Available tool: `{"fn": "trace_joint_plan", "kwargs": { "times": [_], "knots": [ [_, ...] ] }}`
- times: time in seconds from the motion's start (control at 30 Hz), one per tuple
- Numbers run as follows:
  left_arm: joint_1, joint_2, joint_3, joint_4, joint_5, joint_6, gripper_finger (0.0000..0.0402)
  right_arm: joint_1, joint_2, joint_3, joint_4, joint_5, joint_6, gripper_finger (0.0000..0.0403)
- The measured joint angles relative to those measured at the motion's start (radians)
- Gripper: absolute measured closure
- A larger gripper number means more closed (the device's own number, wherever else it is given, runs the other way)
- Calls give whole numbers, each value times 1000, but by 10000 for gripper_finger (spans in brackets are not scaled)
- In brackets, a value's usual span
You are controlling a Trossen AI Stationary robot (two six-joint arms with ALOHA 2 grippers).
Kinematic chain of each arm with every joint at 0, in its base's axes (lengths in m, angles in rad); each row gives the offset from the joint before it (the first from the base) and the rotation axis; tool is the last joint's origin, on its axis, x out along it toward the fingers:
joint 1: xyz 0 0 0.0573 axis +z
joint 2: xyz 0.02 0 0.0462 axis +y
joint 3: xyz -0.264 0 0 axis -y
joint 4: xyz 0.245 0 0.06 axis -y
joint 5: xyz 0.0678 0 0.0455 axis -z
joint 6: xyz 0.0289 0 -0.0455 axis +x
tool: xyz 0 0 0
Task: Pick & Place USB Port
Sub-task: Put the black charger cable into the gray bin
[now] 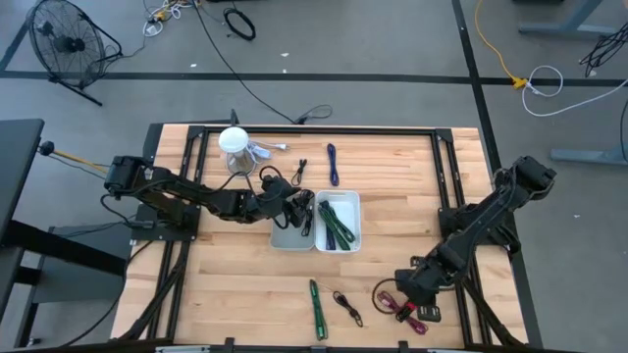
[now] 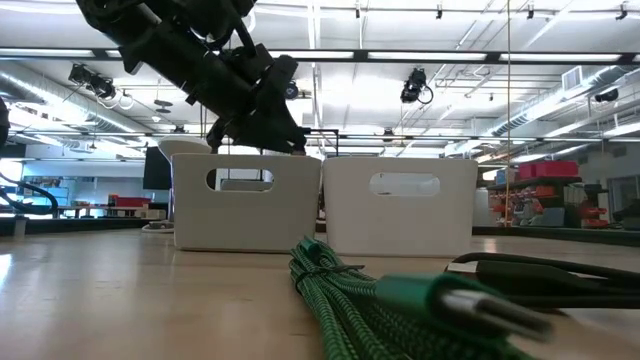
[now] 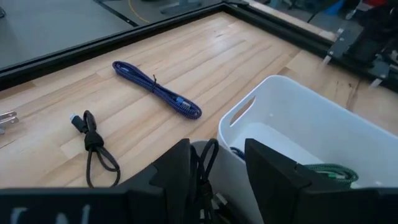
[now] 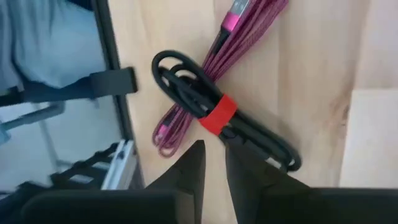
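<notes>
Two white bins stand side by side mid-table: the left one and the right one, which holds green cables. My left gripper hangs over the left bin, part open above a bundled black USB cable. At the near right, my right gripper points steeply down, open by a narrow gap with nothing between the fingers. It is just above a black cable with a red tie, which lies across a magenta cable on the wood. My left gripper has the black cable bundle beneath its two parted fingers, with a loop of it showing past the fingertips. The fingers slant down from the table's left side. The bundle lies in the left bin; its lower part is hidden by the fingers.
A blue cable and a small black cable lie beyond the bins. A green cable and another black one lie near the front edge. A white-lidded jar stands at the far left.
</notes>
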Motion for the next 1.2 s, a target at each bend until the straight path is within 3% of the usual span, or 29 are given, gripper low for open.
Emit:
{"fn": "trace_joint_plan", "kwargs": {
  "times": [0.3,0.57,0.87,1.2],
  "knots": [
    [0,0,0,5,0,-1,243,99,0,0,15,180,21,341],
    [0,0,0,7,0,-6,243,158,2,0,84,295,1,264],
    [0,0,0,26,9,-7,244,188,99,0,154,301,-24,178],
    [0,0,0,34,18,-8,244,188,192,0,164,313,-72,163]
  ]
}}
